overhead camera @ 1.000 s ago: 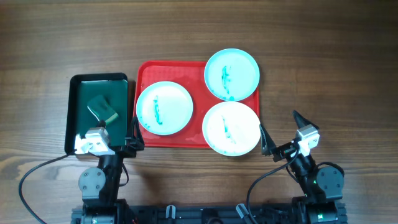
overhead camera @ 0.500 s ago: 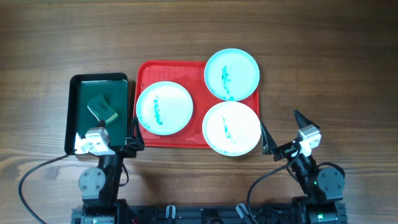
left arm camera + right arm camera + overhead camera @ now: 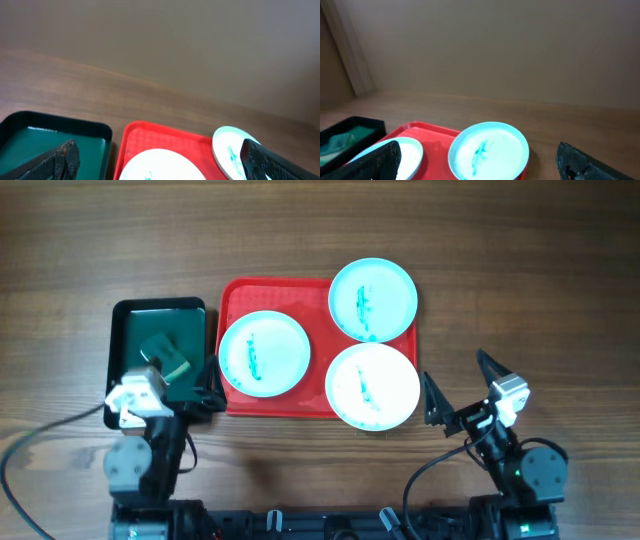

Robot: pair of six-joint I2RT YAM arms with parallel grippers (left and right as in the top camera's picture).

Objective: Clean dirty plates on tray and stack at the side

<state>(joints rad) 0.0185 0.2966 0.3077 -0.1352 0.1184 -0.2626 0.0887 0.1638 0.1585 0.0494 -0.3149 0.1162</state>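
Black fingers spread wide and holding nothing: the L gripper [image 3: 159, 150] and R gripper [image 3: 453, 372] hang at the wooden table's [image 3: 520, 240] near edge, just short of the red tray [image 3: 232, 295]. The L one is over the near end of the green tray [image 3: 125, 320], by a green wiping pad [image 3: 165, 358].

The near plate [image 3: 372, 385] sits closest to the R gripper and juts over the tray's near-right corner, prob. propped on the rim. A careless nudge there could tip it or slide it onto the table. The left plate [image 3: 263, 352] lies fully inside the tray. The far plate [image 3: 372, 298] overhangs the far-right corner and meets the near one edge to edge, so lifting either may drag its neighbour. All three carry teal smears, and wiping w/o a steadying hold could send a plate skating.

Can't tell whether the near plate rides on the far plate's rim or only touches it. Pad could be cloth or sponge, not clear. Wrist views crop the plates at the bottom edge. From overhead, the L fingers show ahead of the wrist.
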